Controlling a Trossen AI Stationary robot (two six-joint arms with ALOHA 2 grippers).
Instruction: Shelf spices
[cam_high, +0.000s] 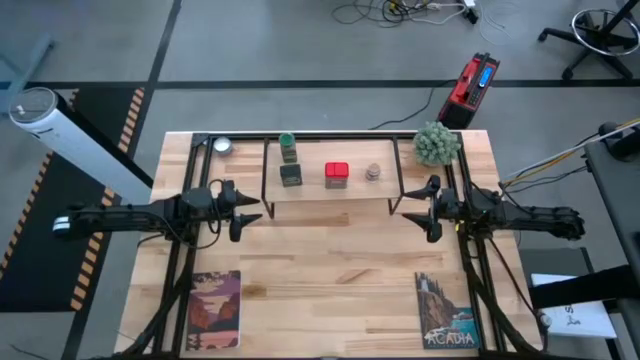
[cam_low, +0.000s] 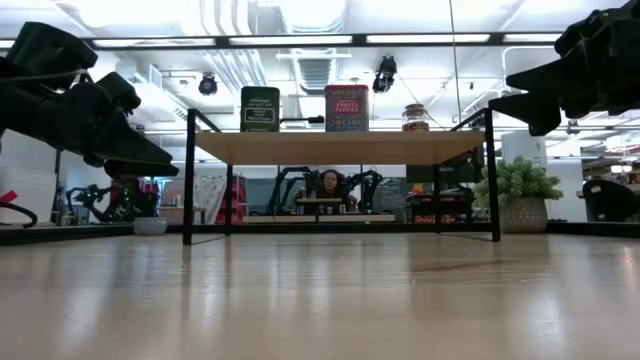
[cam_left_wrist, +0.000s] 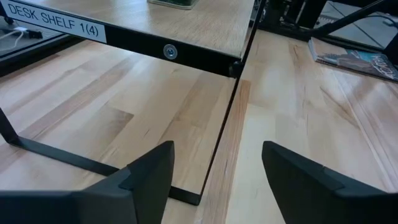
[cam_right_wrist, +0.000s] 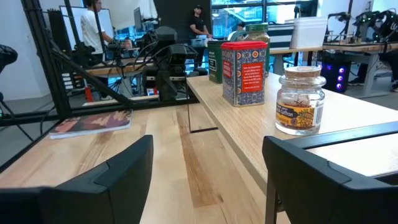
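Observation:
All four spices stand on the shelf's wooden board: the green-capped bottle at the far side, the dark grey square jar in front of it, the red square tin in the middle and the tiny round beige jar to the right. The right wrist view shows the red tin, the beige jar and the dark jar. My left gripper hovers open off the shelf's left end. My right gripper hovers open off its right end. Both are empty.
A potted plant stands at the far right corner beside the shelf, and a round silver tin lies at the far left. Two books lie near the front edge, one on the left and one on the right. Bare wood lies between them.

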